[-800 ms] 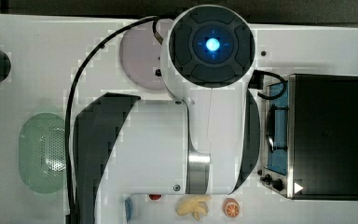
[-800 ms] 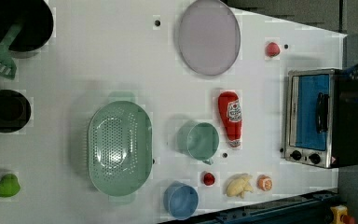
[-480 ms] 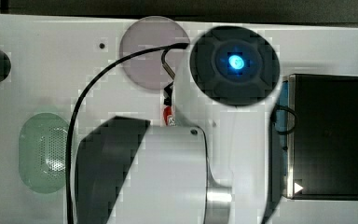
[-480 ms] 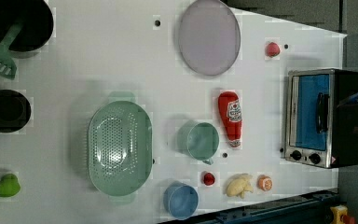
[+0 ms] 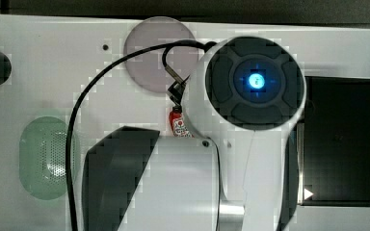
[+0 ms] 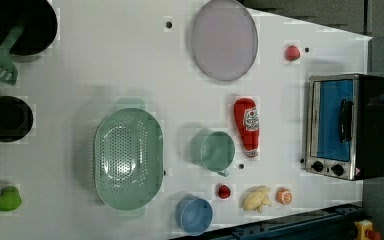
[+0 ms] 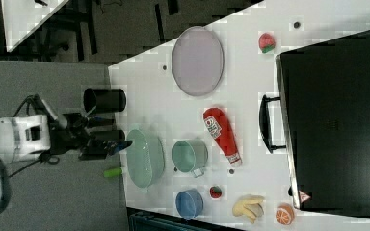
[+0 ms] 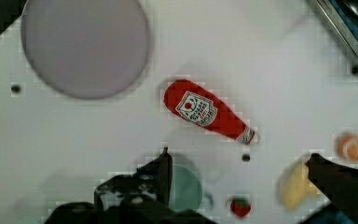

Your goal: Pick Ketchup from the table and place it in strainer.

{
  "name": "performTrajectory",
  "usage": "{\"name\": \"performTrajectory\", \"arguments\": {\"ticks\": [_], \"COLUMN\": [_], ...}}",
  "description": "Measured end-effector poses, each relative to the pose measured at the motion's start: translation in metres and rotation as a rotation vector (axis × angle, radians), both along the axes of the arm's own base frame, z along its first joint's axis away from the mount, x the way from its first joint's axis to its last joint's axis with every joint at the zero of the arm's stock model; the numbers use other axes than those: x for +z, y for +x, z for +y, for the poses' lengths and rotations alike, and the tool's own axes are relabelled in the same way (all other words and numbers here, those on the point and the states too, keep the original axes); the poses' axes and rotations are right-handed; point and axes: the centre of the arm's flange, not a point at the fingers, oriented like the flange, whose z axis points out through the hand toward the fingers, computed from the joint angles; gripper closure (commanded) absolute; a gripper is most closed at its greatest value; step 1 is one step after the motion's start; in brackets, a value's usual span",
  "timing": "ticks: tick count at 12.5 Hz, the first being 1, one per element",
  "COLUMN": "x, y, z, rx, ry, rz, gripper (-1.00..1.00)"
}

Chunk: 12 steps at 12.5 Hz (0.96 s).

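Observation:
The ketchup [image 6: 246, 127], a red squeeze bottle with a white-and-red label, lies on its side on the white table between the lilac plate and the green cup. It lies apart from the pale green strainer [image 6: 127, 160], whose dotted basin holds nothing. In the wrist view the ketchup [image 8: 207, 112] lies beyond my gripper [image 8: 237, 161], whose dark fingers [image 8: 165, 168] stand wide apart, open and holding nothing, well above the table. The right view shows the gripper [image 7: 115, 143] at the end of the arm, before the strainer [image 7: 144, 158]. In the top view the arm hides most of the ketchup [image 5: 177, 122].
A green cup [image 6: 212, 150] sits between strainer and ketchup. A lilac plate [image 6: 223, 45], a toaster oven [image 6: 347, 125], a blue bowl [image 6: 194, 215], a strawberry [image 6: 224, 191], a banana [image 6: 256, 198] and an orange [image 6: 283, 195] ring the area. Black pots [image 6: 17, 25] stand at the left view's left.
The arm has swung toward the top view's right, uncovering one end of the ketchup. Nothing on the table has moved.

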Motion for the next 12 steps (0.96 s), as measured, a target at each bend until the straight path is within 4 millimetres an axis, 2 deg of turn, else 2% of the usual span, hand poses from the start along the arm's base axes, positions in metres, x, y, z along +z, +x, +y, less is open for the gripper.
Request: {"name": "performTrajectory", "arguments": {"ticks": [3,6,7,9,12], "x": [-0.058,-0.134,-0.158,-0.202,-0.250], "y": [0.014,0.030,0.031,0.021,0.015], "z": [-0.004,0.002,0.004,0.010,0.016], "rx": [0.267,0.581,0.667,0.791,0.861], "ry": [0.011,0.024,0.025,0.039,0.051], "rz": [0.001,-0.017,-0.028,-0.021,-0.013], "gripper": [-1.00,-1.00,-1.00,-1.00,-1.00]}}
